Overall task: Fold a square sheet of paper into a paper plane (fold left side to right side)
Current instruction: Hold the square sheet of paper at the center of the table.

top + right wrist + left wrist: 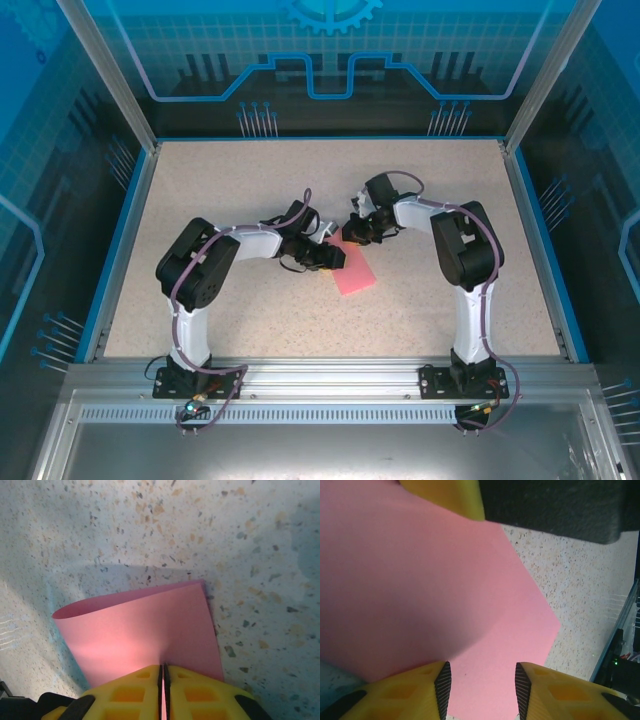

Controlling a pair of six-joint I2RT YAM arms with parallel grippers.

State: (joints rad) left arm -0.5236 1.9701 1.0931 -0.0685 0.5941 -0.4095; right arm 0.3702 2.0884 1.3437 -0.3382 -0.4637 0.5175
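The square sheet of paper lies near the middle of the speckled worktop, pink face up, between the two arms. In the overhead view both pincers meet over its far part. The left pincer sits at the sheet's left edge and the right pincer at its far end, the two close together.

From the right wrist, the right pincer's yellow fingers are nearly closed over the sheet's face, with a thin pink line of paper showing between them. Beyond the fingers the paper bows up and over in a soft curl. Its left side is rounded, not pressed flat, and its right corner rests on the worktop.

From the left wrist, the left pincer's fingers stand apart, with pink paper showing in the gap between them. Whether their ribbed pads touch the sheet cannot be told. The sheet spreads ahead of them to a corner lying on the worktop at the right. At the top of that view the right pincer's yellow finger and black body sit at the paper's far edge
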